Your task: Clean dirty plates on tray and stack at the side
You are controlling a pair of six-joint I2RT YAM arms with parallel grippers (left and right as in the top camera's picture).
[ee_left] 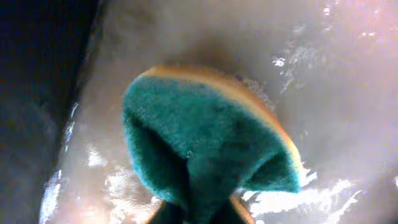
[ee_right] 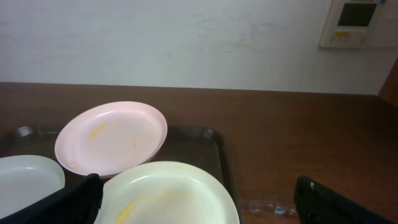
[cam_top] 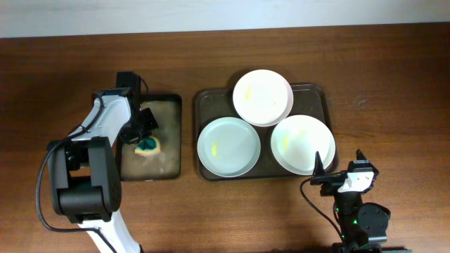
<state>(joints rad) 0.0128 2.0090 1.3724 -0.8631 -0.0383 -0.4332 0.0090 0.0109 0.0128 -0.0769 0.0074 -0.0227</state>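
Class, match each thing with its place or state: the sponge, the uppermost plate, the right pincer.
Things:
1 sponge
2 uppermost plate
3 right pincer

Places or states:
A open, near the front right plate
B on the small black tray
C at the back of the brown tray

Pairs: 1-B; 2-C; 3-A

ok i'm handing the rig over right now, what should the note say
Jaws: left gripper closed on the sponge at the small black tray; right gripper open, empty, by the front right plate.
All three on the brown tray; the back plate overlaps it and the front left plate. Each has yellow smears.
Done: sponge gripped.
Left: wipe every plate, stack beside the tray.
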